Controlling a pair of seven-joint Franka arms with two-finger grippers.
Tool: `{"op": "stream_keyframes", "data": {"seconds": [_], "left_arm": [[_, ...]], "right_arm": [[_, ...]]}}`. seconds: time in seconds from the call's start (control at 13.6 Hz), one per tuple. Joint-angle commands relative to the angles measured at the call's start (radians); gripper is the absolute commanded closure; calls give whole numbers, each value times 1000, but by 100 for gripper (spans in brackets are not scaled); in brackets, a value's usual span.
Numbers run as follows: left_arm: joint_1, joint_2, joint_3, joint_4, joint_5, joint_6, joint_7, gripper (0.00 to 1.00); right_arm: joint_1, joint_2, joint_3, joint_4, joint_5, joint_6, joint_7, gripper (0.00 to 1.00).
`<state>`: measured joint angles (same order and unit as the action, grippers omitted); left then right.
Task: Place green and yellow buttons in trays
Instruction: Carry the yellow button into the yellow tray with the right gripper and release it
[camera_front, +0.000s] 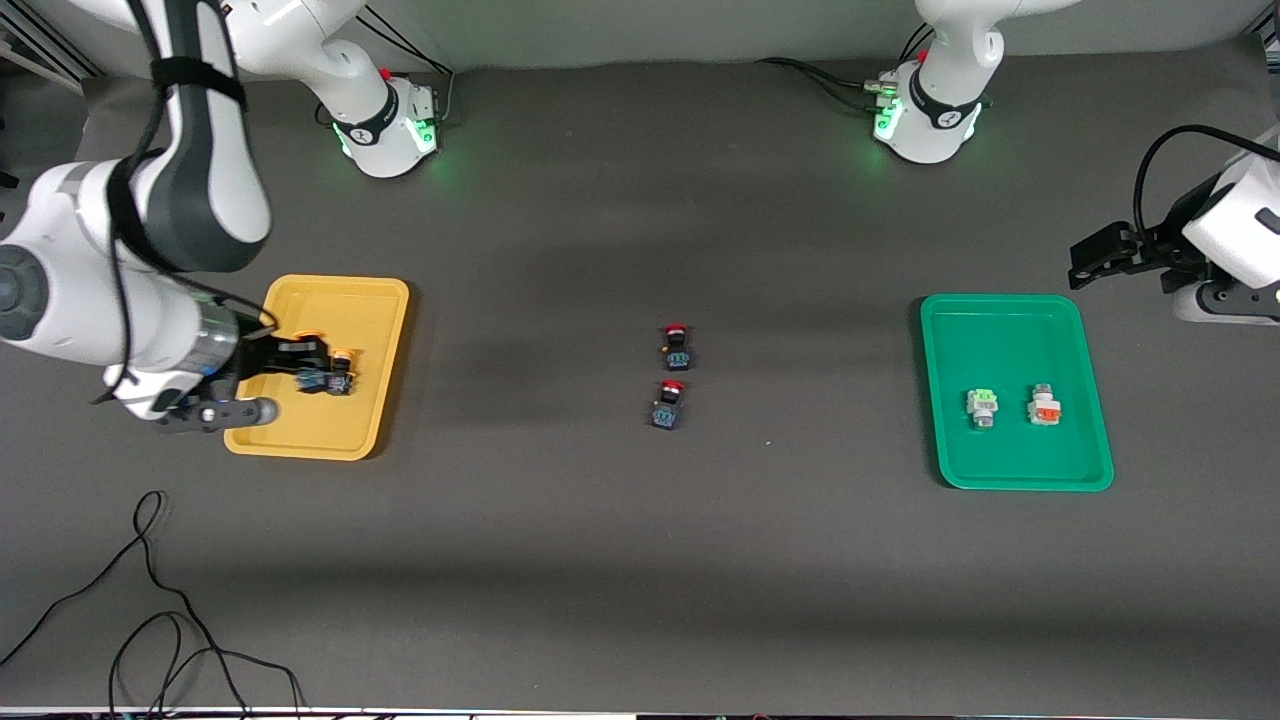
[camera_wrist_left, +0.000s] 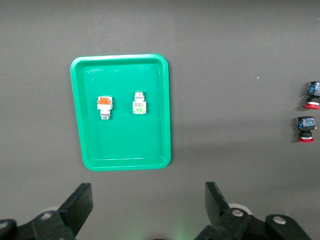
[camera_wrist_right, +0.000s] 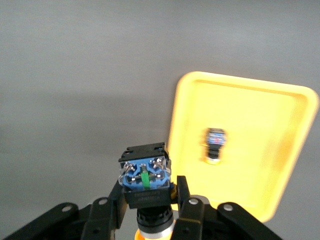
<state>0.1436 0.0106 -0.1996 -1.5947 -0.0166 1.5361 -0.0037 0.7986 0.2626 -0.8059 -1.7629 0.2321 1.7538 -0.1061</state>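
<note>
My right gripper (camera_front: 325, 378) hangs over the yellow tray (camera_front: 340, 300), shut on a black-bodied button with a yellow-orange cap (camera_front: 338, 380). In the right wrist view this button (camera_wrist_right: 145, 177) sits between the fingers with its blue terminal end facing the camera. A second yellow-capped button (camera_wrist_right: 216, 142) lies in the yellow tray (camera_wrist_right: 260, 110); from the front it (camera_front: 308, 335) is partly hidden by the gripper. The green tray (camera_front: 1000, 330) holds a whitish button with a green part (camera_front: 983, 405) and one with an orange-red part (camera_front: 1043, 405). My left gripper (camera_front: 1085, 262) waits open and empty beside the green tray (camera_wrist_left: 125, 145).
Two black buttons with red caps (camera_front: 677, 347) (camera_front: 668, 405) lie mid-table between the trays. They also show in the left wrist view (camera_wrist_left: 312, 95) (camera_wrist_left: 305, 129). Loose black cables (camera_front: 150, 600) trail over the table's near edge at the right arm's end.
</note>
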Motion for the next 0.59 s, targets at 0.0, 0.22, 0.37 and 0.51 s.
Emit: {"op": "stream_keyframes", "data": {"seconds": [0.0,0.22,0.37,0.51], "left_arm": [[-12,-24,16,-19,-14,-10,2,0],[-35,-24,26,-18,-13,-8,1,0],[-88,-24,84,-18,-13,-8,2,0],[-108,-24,100,-18,-13,-11,2,0]], "right_arm": [[10,4,-51,-102,-28,112,-97,100],[-19,7,-104,-266,-27,326,-271,100],[-64,10,-102,-357,-14,436,-346,100],[-79,30,-102,-446,9,565,-398,100]]}}
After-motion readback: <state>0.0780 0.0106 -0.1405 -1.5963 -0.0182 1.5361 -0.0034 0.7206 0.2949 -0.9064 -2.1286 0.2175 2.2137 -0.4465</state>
